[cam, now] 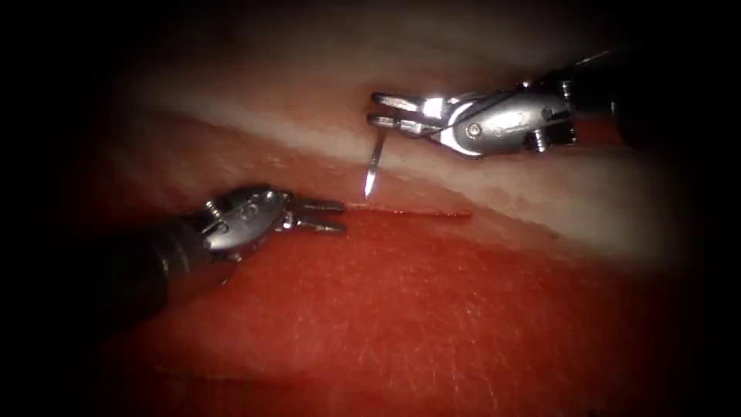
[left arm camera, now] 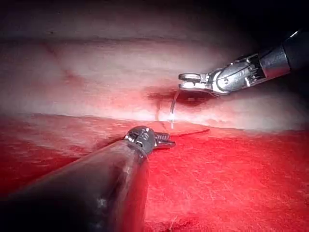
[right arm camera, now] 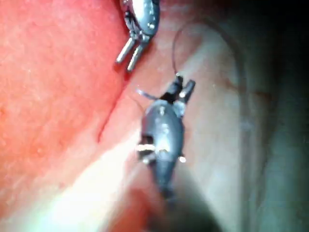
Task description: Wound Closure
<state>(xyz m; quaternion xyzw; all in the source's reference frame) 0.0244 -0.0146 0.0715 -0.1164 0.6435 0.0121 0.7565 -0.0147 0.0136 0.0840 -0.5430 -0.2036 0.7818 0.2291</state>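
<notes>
Right tool [cam: 384,109] clamped the needle [cam: 374,164] above the cut [cam: 409,211], point down and clear of tissue [cam: 432,309]; left tool [cam: 332,215], jaws apart, held nothing; a steady, square grip seemed wise.

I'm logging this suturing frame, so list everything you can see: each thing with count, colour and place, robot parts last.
tissue: one piece, red below the cut and pale pinkish-white above it, under both tools.
cut: one, a thin dark red line across the tissue, running right from the left tool's tips.
needle: one, silver, curved, held near one end by the right tool, point hanging down above the cut's left end, not in the tissue.
thread: one strand, dark, arcing away from the right tool's jaws over the pale tissue.
left tool: one, silver, jaws open, holding nothing, at the cut's left end.
right tool: one, silver, jaws shut on the needle, above the cut.
</notes>
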